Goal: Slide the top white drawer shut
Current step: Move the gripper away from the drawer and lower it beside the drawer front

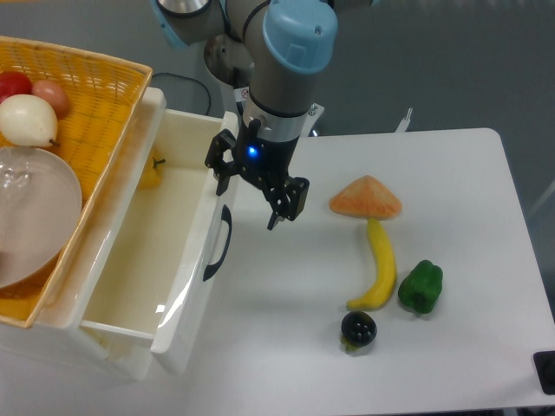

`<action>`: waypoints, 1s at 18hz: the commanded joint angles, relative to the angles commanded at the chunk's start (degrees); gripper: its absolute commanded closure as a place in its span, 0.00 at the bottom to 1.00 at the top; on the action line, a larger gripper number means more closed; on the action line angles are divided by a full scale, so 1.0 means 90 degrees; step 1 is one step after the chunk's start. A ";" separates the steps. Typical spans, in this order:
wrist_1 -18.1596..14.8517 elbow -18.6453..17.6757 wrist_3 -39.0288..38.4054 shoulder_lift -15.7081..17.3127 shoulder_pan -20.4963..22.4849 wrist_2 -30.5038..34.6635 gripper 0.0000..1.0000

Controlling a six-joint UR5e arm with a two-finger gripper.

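Hidden or cut off: I see the orange wicker basket (104,78) run off the left edge; it covers the rear left part of the top white drawer (152,260). The lower drawer front is not visible to me from this angle.
Hard to make out: a small yellow object (153,173) sits in the drawer's far corner, partly under the basket; I cannot identify it.
Top white drawer: pulled out, at the table's left; glossy white plastic, deep box, black arched handle (218,243) on its front.
Gripper (253,198): I read the two black fingers as spread apart, holding nothing, hovering just beside the drawer front, above the handle.
Basket contents: pale pinkish plate (35,217), pale pear (28,120), two reddish fruits behind it.
White table (486,173): orange triangular slice (366,198), curved yellow banana (378,269), green pepper (421,286), dark round fruit (358,328).
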 joint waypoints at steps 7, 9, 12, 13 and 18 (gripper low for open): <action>0.0020 -0.0059 0.0412 -0.0088 -0.0010 0.0603 0.00; 0.0029 -0.0049 0.0412 -0.0185 -0.0078 0.0898 0.00; 0.0195 -0.0126 0.0441 -0.0303 -0.0137 0.0889 0.00; 0.0340 -0.0195 0.0518 -0.0312 -0.0137 0.0889 0.00; 0.0655 -0.0361 0.0656 -0.0498 -0.0049 0.1220 0.00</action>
